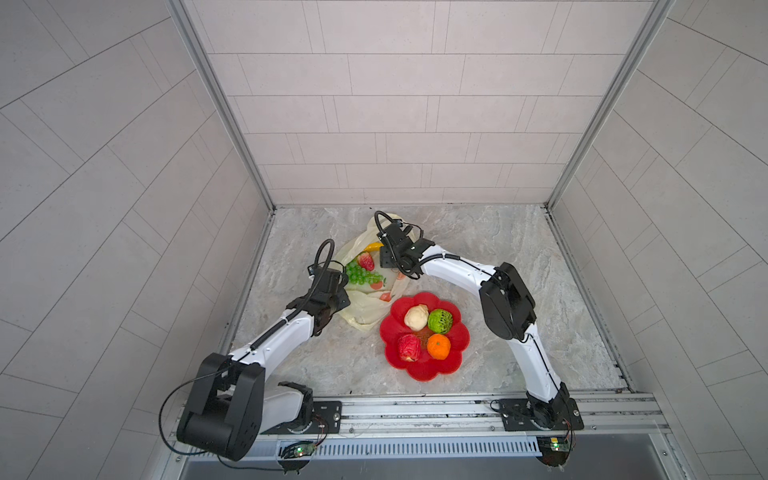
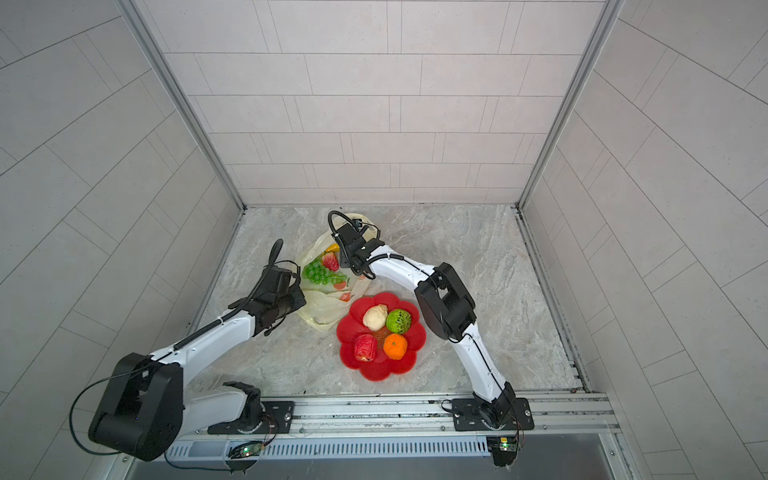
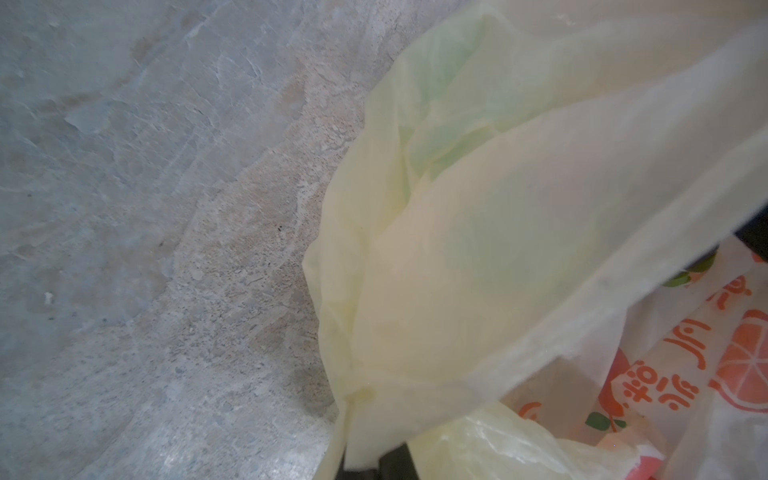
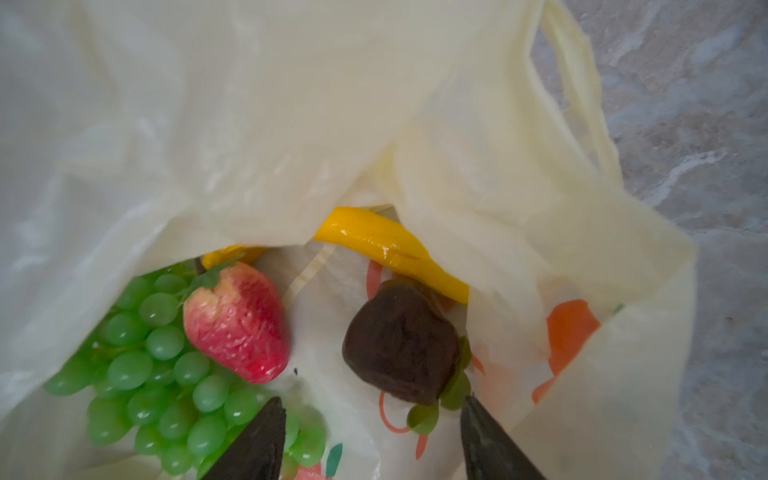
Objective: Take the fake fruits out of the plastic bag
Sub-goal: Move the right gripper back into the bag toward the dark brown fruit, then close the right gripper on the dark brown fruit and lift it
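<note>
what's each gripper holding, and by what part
The left gripper pinches the plastic bag by a gathered fold; the right gripper is open by the dark brown fruit, holding nothing.

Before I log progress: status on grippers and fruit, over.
Left gripper shut on plastic bag; right gripper open at dark brown fruit. Strawberry, grape bunch, banana bagged too. Cream fruit, netted green fruit, red fruit, orange on red plate. Bag overhangs banana.

Straight ahead rises a pale grey back wall of rectangular tiles (image 1: pixel 407 104), with matching tiled side walls (image 1: pixel 83 187) closing in on both sides. Silver aluminium corner posts (image 1: pixel 224 108) run down to the marbled grey-beige stone-look table (image 1: pixel 519 232). Along its near edge lies a silver aluminium rail (image 1: pixel 415 409), then a white slotted strip (image 1: pixel 415 449). The light is soft and even, the shadows faint.
</note>
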Robot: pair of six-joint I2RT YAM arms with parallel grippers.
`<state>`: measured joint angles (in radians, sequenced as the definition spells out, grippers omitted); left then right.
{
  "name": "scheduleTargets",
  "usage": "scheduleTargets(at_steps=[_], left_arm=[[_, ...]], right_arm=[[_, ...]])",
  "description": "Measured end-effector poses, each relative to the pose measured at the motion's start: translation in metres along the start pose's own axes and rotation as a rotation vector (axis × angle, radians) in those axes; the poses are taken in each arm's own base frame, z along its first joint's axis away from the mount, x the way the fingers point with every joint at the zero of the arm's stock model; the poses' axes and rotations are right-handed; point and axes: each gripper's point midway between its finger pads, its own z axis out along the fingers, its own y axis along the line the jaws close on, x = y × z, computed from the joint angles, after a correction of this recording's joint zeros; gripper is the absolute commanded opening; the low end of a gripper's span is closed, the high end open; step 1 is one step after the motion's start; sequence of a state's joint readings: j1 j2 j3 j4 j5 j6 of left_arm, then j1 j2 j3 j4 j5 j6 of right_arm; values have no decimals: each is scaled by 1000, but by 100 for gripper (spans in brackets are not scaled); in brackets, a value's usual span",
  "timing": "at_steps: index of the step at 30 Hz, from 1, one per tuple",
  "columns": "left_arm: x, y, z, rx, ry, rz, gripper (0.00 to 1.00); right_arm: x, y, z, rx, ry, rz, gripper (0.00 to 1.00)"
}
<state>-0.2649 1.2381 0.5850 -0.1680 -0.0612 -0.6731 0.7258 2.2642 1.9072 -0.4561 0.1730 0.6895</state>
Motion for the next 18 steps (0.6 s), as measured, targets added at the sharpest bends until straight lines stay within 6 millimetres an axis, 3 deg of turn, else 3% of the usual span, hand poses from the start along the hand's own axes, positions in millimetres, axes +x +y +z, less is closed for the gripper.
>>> scheduleTargets(at_steps=[10, 18], left_arm=[[1, -1, 0, 6, 6, 0, 0], [1, -1, 0, 5, 6, 0, 0]], right_arm=[[-10, -2, 20, 67, -18, 24, 69], [-7, -8, 33, 114, -1, 11, 68]])
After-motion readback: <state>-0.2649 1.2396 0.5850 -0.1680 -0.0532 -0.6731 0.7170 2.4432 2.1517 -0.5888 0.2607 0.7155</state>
